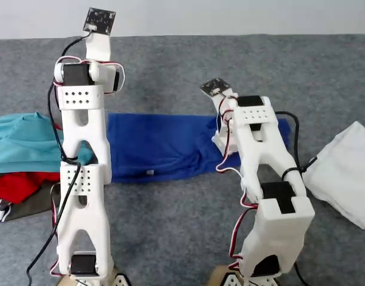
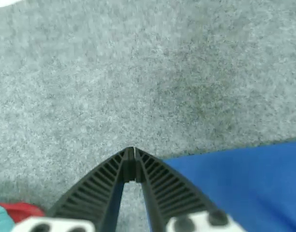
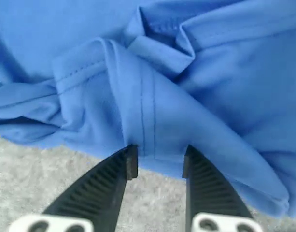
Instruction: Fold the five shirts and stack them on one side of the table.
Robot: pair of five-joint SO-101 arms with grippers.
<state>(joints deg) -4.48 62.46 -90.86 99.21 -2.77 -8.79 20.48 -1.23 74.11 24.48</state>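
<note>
A blue shirt (image 1: 164, 146) lies spread across the middle of the grey table, partly folded and creased. My right gripper (image 3: 160, 162) is open at its near edge, and a folded hem of the blue shirt (image 3: 148, 111) lies between the fingertips. In the high view the right arm (image 1: 259, 137) leans over the shirt's right end. My left gripper (image 2: 133, 155) is shut and empty above bare grey felt, just off a corner of the blue shirt (image 2: 244, 183). The left arm (image 1: 81, 113) stands at the shirt's left end.
Teal (image 1: 21, 140), red (image 1: 15, 182) and dark grey (image 1: 24, 205) shirts lie heaped at the left edge. A white shirt (image 1: 346, 170) lies at the right edge. Bare grey felt (image 1: 182, 226) stretches in front of and behind the blue shirt.
</note>
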